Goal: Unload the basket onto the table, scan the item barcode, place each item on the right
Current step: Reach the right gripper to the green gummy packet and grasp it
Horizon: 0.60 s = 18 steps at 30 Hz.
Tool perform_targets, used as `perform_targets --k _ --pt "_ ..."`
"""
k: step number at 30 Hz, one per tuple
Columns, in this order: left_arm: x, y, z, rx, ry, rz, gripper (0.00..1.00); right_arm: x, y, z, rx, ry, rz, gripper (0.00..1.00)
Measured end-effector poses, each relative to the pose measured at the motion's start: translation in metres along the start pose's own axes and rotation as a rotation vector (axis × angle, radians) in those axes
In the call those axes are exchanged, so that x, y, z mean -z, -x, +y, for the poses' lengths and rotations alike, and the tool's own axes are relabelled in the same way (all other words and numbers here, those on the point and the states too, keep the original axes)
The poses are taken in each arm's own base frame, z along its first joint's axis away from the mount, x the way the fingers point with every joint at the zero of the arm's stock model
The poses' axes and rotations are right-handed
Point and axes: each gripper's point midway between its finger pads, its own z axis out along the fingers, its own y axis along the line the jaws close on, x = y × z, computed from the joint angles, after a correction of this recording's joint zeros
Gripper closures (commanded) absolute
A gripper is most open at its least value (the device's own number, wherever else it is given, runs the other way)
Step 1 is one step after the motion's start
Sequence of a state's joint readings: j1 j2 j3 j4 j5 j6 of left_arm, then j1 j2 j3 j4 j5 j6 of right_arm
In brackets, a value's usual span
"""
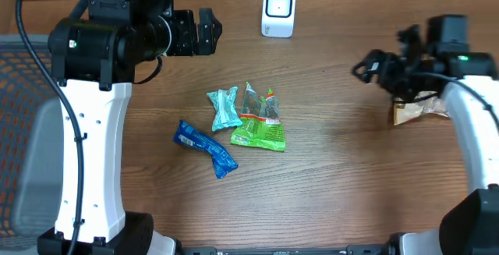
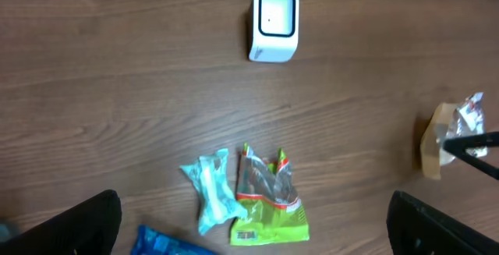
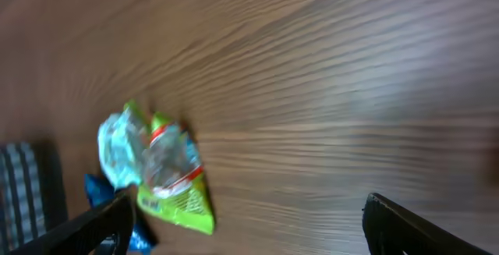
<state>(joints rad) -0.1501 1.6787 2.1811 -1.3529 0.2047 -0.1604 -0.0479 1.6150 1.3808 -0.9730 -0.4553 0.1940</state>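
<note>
White scanner (image 1: 278, 9) faces three packets (image 1: 259, 130) waiting before it; brown packet (image 1: 409, 113), far right of it, seems set aside; left gripper (image 1: 212, 30) and right gripper (image 1: 365, 66) gape wide, empty.

The scanner (image 1: 278, 9) stands behind the clustered packets (image 1: 259, 124).

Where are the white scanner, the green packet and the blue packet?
white scanner (image 1: 278, 9), overhead view, middle of its face.
green packet (image 1: 260, 134), overhead view, its green lower half.
blue packet (image 1: 204, 148), overhead view, its middle.

Wooden table (image 1: 343, 169); at its left edge, perhaps a grey mesh mat (image 1: 12, 76).
</note>
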Motion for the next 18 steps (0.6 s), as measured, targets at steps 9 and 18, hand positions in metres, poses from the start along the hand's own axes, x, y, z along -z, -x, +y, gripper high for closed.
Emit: perform_targets --k 9,18 --pt "0.01 -0.04 0.036 -0.191 0.053 0.173 0.0 -0.036 -0.022 0.058 0.118 0.03 0.046 0.05" --pt "0.032 -0.039 0.111 -0.072 0.185 0.163 0.0 -0.101 -0.062 0.077 0.08 0.008 0.21 0.06"
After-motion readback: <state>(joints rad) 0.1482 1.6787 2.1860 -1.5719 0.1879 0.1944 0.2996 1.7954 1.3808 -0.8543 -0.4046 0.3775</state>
